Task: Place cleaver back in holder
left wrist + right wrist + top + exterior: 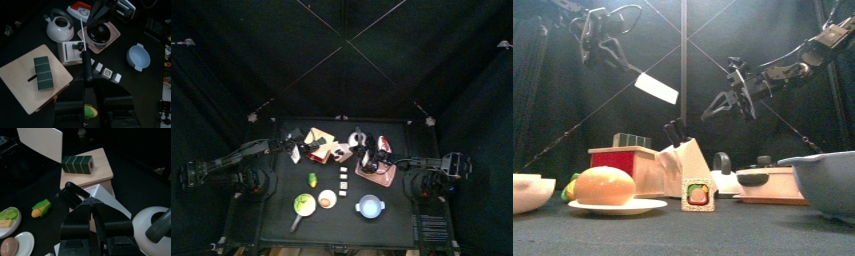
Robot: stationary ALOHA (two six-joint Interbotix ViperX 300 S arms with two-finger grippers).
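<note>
The cleaver (656, 88) hangs in the air at the upper left of the front view. Its pale blade tilts down toward the middle, and its handle is clamped in the left gripper (604, 42), probably so the blade can be lined up over a slot before it is lowered. The holder (93, 175), a white block with a black handle sticking out of it, sits low near the centre of the front view. It is below the blade and well apart from it, so the cleaver is not yet in place. In the right wrist view the blade fills the upper left corner, above and beyond the holder. The right gripper (90, 203) hovers at the upper right of the front view with its jaws drawn nearly together and nothing visible between them. It seems only to be waiting nearby. Around the holder the black table (673, 238) carries a white kettle (59, 27), a dark pot on a pinkish board (112, 31), a pale blue bowl (140, 55) and a plate (607, 208) with a round orange food. Black curtains (225, 60) close the pen on all sides.
</note>
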